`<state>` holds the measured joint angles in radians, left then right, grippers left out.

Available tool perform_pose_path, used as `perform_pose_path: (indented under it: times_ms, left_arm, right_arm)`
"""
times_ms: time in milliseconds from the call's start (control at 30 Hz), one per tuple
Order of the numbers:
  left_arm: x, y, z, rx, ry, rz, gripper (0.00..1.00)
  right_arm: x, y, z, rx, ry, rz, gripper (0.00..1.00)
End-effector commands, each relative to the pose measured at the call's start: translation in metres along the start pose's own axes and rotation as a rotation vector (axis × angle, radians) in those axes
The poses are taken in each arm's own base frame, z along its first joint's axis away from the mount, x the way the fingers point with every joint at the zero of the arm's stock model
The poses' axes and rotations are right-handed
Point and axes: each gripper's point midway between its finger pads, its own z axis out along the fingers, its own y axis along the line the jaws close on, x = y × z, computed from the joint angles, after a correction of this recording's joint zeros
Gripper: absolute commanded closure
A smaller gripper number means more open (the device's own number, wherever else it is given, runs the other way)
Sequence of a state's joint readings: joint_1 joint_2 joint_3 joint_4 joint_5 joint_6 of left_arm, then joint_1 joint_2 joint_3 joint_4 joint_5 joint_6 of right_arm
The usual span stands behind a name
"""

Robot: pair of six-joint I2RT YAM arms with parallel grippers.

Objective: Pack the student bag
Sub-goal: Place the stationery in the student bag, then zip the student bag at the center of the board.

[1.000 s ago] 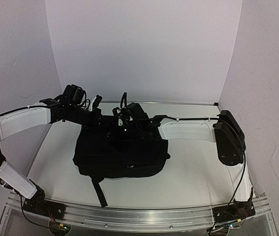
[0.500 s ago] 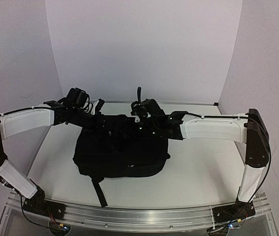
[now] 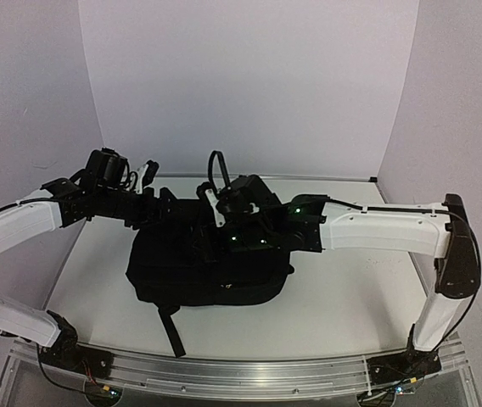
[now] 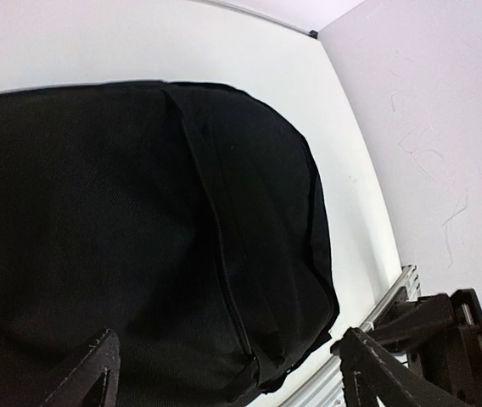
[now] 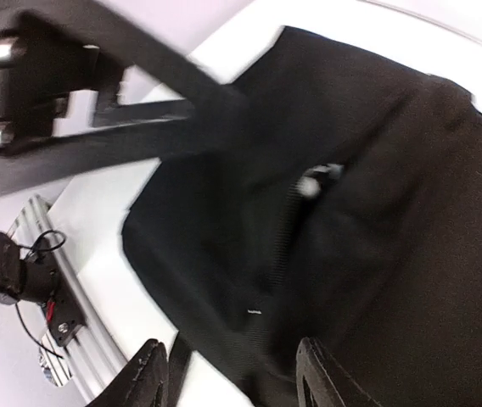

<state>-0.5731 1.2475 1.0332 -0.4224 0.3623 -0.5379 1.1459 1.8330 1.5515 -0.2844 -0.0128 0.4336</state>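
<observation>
The student bag (image 3: 207,267), a black soft backpack, lies flat in the middle of the white table, one strap (image 3: 171,326) trailing toward the near edge. My left gripper (image 3: 149,175) hovers over the bag's far left corner. In the left wrist view its jaws (image 4: 228,360) stand wide open above the bag's fabric (image 4: 122,212), with nothing between them. My right gripper (image 3: 217,203) hangs over the bag's middle. In the right wrist view it (image 5: 232,377) is open over the bag (image 5: 368,220) and holds nothing. A zip seam (image 4: 224,280) runs down the bag.
White walls close in the table on the left, back and right. An aluminium rail (image 3: 241,369) with both arm bases runs along the near edge. Part of the left arm (image 5: 97,85) crosses the top of the right wrist view, close to the right gripper.
The left gripper has opened wide and drawn back to the left. The right arm has risen and drawn back a little to the right over the bag, and its jaws have widened.
</observation>
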Motion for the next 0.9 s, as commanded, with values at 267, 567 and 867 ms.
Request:
perform_pose_path:
  times_ms: [267,567,867]
  left_arm:
    - [0.037,0.017,0.005,0.044,0.024,-0.135,0.45]
    - [0.043,0.033,0.0,-0.028,0.006,-0.161,0.56]
    - [0.046,0.036,-0.002,-0.07,0.043,-0.16,0.41]
  right_arm:
    - [-0.008,0.014,0.035,0.107,-0.017,-0.134,0.55]
    - [-0.009,0.007,0.053,0.19,-0.006,-0.235,0.58]
    - [-0.013,-0.002,0.06,0.266,0.014,-0.31,0.81]
